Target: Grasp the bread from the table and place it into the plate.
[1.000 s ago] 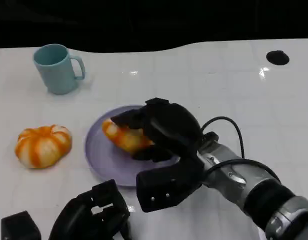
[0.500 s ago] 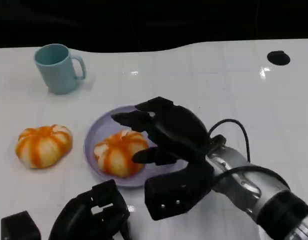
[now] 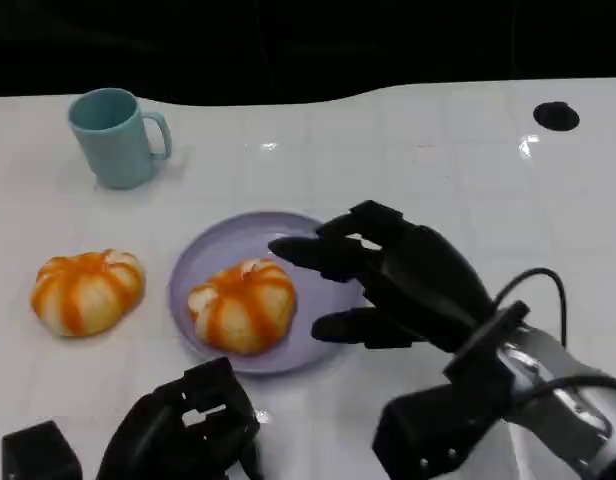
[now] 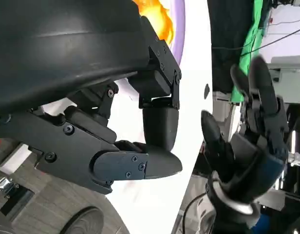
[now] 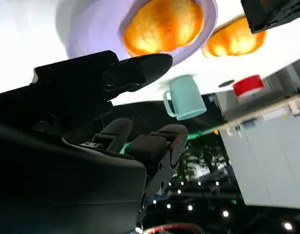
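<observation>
- The bread (image 3: 242, 305) is seen lying on the purple plate (image 3: 228, 245), toward the plate's left half, with nothing gripping it
- The plate is set on the white table (image 3: 418, 150), near the middle and closer to the front edge
- The right hand (image 3: 398, 285) is held over the plate's right rim, released, fingers spread apart and empty, the fingertips (image 3: 288, 250) just beside the bread but apart from it
- The left hand (image 3: 183, 430) is parked low at the table's front edge, fingers curled in, nothing held
- A 2nd orange bun (image 3: 86, 290) is found on the table left of the plate, well clear of its rim
- A teal mug (image 3: 113, 135) is stood upright toward the back left corner, handle turned to the right
- A black round hole (image 3: 555, 115) is noted near the back right corner
</observation>
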{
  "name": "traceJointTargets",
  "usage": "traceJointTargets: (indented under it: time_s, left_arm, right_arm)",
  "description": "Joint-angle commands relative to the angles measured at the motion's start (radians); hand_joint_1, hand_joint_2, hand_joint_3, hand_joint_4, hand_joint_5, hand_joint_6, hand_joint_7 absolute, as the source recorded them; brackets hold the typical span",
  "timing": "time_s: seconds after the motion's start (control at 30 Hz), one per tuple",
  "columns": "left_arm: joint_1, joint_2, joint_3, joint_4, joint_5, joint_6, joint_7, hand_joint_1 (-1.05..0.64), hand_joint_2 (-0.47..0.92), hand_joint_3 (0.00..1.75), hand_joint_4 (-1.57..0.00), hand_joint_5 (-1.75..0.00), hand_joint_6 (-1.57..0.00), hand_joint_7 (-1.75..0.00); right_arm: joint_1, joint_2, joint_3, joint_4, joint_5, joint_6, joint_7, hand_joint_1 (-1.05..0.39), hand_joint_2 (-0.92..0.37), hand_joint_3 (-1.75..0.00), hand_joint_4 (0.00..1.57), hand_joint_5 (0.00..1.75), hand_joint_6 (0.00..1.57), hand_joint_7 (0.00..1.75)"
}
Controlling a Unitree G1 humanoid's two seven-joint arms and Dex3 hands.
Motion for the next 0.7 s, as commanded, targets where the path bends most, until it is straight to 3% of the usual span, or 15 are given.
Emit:
traceJointTargets:
  time_s: [0.03, 0.3, 0.43, 0.57, 0.63, 0.7]
  left_arm:
    - [0.003, 0.011, 0.006, 0.005, 0.005, -0.005, 0.01, -0.62, 0.75, 0.55, -0.81, -1.75, -0.72, -1.5]
    - [-0.003, 0.011, 0.008, 0.012, -0.001, 0.0, 0.005, -0.61, 0.74, 0.57, -0.79, -1.75, -0.72, -1.48]
    - [-0.003, 0.012, 0.006, 0.01, 0.004, 0.003, 0.01, -0.61, 0.74, 0.57, -0.79, -1.75, -0.72, -1.48]
    - [-0.003, 0.014, 0.006, 0.007, 0.005, 0.01, 0.01, -0.61, 0.74, 0.57, -0.78, -1.75, -0.72, -1.48]
    - [-0.003, 0.014, 0.006, 0.007, 0.004, 0.01, 0.009, -0.61, 0.74, 0.57, -0.78, -1.75, -0.72, -1.48]
    - [-0.003, 0.013, 0.006, 0.005, 0.002, 0.014, 0.01, -0.6, 0.74, 0.57, -0.77, -1.75, -0.71, -1.48]
  right_arm:
    - [0.046, -0.054, -0.047, -0.027, 0.008, -0.069, -0.071, -0.37, -0.9, -0.03, 0.49, 0.79, 0.72, 0.16]
    - [0.126, -0.128, -0.105, -0.032, 0.006, -0.189, -0.164, -0.2, -0.9, -0.05, 0.72, 1.09, 0.96, 0.25]
    - [0.171, -0.158, -0.14, -0.03, 0.021, -0.236, -0.181, -0.15, -0.91, -0.13, 0.75, 1.59, 1.07, 0.33]
    - [0.209, -0.168, -0.171, -0.031, 0.022, -0.252, -0.193, -0.2, -0.91, -0.33, 0.83, 1.65, 0.95, 0.84]
    - [0.227, -0.172, -0.184, -0.035, 0.02, -0.256, -0.196, -0.21, -0.9, -0.36, 0.85, 1.64, 0.92, 0.94]
    - [0.261, -0.181, -0.203, -0.048, 0.006, -0.253, -0.216, -0.18, -0.64, -0.8, 0.86, 1.72, 0.83, 1.19]
